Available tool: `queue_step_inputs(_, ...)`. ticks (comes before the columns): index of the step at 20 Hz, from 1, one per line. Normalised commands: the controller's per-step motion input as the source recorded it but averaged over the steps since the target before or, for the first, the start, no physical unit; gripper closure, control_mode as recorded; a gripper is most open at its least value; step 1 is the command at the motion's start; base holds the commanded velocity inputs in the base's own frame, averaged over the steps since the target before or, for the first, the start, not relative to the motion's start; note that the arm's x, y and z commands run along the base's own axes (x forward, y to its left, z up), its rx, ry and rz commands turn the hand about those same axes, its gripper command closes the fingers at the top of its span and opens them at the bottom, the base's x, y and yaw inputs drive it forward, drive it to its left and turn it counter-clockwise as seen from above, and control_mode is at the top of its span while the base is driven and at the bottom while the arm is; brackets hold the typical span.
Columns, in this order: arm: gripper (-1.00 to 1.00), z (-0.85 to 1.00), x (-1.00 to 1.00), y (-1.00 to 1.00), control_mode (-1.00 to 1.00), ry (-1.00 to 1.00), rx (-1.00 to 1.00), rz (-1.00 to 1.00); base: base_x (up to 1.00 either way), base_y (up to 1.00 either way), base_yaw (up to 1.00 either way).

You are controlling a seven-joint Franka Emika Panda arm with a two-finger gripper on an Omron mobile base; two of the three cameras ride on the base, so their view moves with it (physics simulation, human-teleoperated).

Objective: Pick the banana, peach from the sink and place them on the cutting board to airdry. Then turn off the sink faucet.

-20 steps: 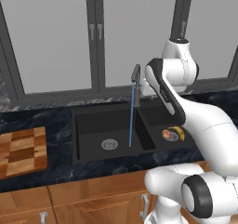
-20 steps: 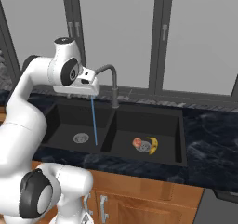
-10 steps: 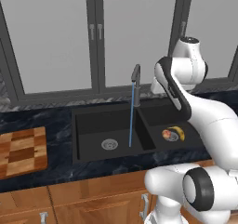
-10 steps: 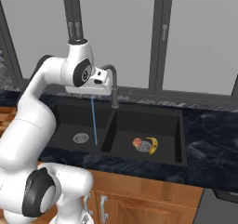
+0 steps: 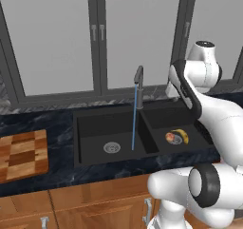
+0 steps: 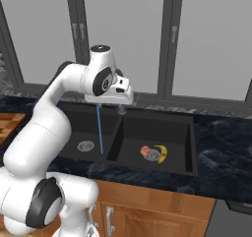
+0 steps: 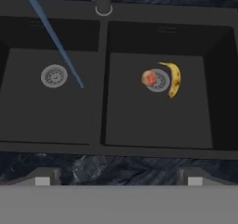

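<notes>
Gripper (image 7: 118, 181) hangs high over the sink (image 7: 118, 146), jaws wide apart and empty; fingertips (image 7: 42, 180) show at the hand view's bottom edge. From between the jaws, the banana (image 7: 174, 79) and peach (image 7: 148, 78) lie well below at about 1 o'clock, in the right basin. Peach is small, round, orange-red, sitting on the 9 o'clock edge of that basin's silver drain (image 7: 159, 80); banana is curved, yellow with darker tips, hugging the drain's 3 o'clock side. Faucet (image 5: 138, 81) is on, thin blue stream (image 5: 134, 121) falling into the left basin. Board (image 5: 21, 154), checkered wood, lies on the counter (image 5: 57, 133) far left of the sink, bare. Versus a second ago the arm has swung over toward the right basin; the fruit hasn't moved.
</notes>
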Motion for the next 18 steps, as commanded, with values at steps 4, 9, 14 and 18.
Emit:
queue_step_inputs(4, -1.00, -0.35, 0.00, -0.50, -1.00, 0.00, 0.00, 0.00, 0.00, 0.00, 0.00)
queue_step_inputs(9, -1.00, -0.36, 0.05, -0.43, -1.00, 0.00, 0.00, 0.00, 0.00, 0.00, 0.00)
queue_step_inputs(14, -1.00, -0.36, 0.18, -0.27, -1.00, 0.04, 0.00, 0.00, 0.00, 0.00, 0.00)
queue_step_inputs(18, -1.00, -0.32, 0.27, -0.24, -1.00, 0.06, 0.00, -0.01, 0.00, 0.00, 0.00)
